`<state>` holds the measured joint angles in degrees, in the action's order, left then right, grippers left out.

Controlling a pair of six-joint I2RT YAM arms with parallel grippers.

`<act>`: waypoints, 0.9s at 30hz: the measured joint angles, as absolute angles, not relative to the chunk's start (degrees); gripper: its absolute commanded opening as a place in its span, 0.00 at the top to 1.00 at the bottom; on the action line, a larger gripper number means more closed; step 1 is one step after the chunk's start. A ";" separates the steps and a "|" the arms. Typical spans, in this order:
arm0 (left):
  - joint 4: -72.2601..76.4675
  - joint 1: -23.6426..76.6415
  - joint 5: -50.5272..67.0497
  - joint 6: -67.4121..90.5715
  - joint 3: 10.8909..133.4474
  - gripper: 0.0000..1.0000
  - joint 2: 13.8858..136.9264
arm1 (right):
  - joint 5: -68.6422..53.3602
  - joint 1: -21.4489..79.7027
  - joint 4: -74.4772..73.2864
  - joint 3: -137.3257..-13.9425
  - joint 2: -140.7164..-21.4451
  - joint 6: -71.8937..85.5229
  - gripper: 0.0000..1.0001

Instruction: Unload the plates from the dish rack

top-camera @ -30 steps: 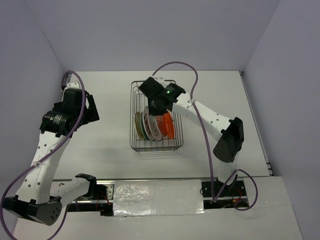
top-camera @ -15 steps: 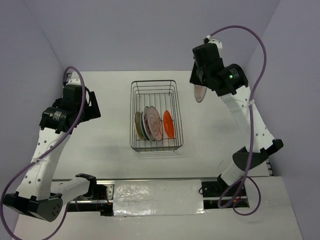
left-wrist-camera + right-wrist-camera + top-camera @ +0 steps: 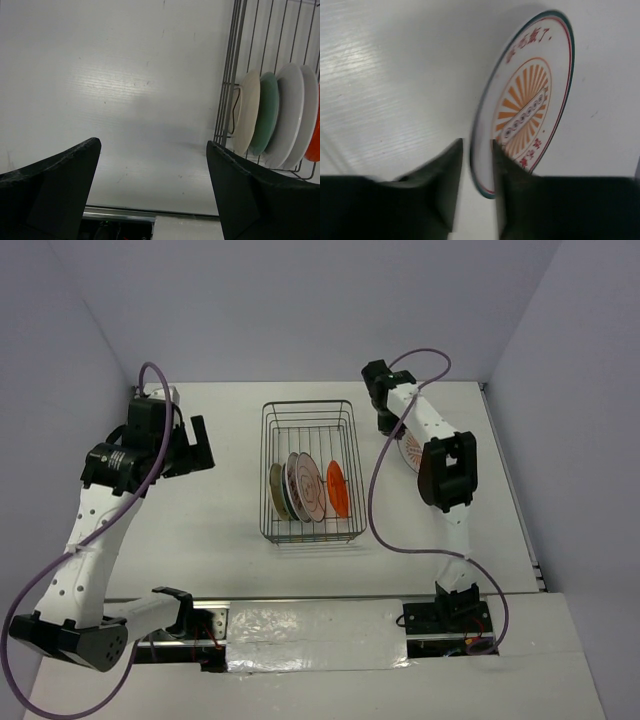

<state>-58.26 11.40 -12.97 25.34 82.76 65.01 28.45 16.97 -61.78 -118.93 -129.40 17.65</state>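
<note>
The dark wire dish rack [image 3: 345,445] stands mid-table. In it, on edge, are an olive-tan plate [image 3: 274,490], white patterned plates [image 3: 305,485] and an orange plate [image 3: 338,488]. My right gripper [image 3: 392,432] is to the right of the rack, low over the table. In the right wrist view this gripper [image 3: 475,150] has its fingers close on either side of the rim of a white plate with an orange sunburst [image 3: 525,95]; this plate also shows in the top view [image 3: 410,452]. My left gripper [image 3: 195,450] is open and empty, left of the rack. In the left wrist view my left gripper [image 3: 152,150] shows the rack [image 3: 227,90] and its tan plate [image 3: 246,112].
A green plate [image 3: 266,112] stands between the tan and white ones in the rack. The right arm's elbow [image 3: 445,470] hangs over the table right of the rack. Walls close in the back and both sides. The arm bases and cables lie along the near edge.
The right gripper lifted the sunburst plate out of the rack, carried it to the right and brought it down to the table. The left gripper moved slightly towards the rack.
</note>
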 measured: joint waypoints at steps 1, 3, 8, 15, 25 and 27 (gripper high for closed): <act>-58.54 11.44 -13.08 25.26 82.08 0.01 64.77 | 27.90 16.88 -62.00 -119.31 -129.47 18.13 0.44; -58.96 11.46 -13.34 25.17 80.93 0.00 64.40 | 26.02 16.97 -61.93 -120.79 -129.54 18.94 0.25; -59.24 11.57 -15.31 24.03 78.89 0.00 63.37 | 19.53 20.43 -59.29 -118.30 -122.61 21.63 0.17; -59.09 11.57 -18.76 24.08 78.61 0.00 63.11 | 10.44 39.03 -51.99 -114.69 -103.72 29.41 0.52; -57.21 11.57 -19.22 24.40 75.29 0.01 62.52 | 9.80 48.62 -52.14 -110.08 -105.75 38.30 0.62; -57.19 11.57 -19.25 24.36 74.11 0.00 62.35 | 10.11 48.66 -52.58 -110.06 -107.87 38.85 0.63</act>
<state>-57.19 11.57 -19.25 24.36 74.11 62.35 10.11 48.66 -52.58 -110.06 -107.87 38.85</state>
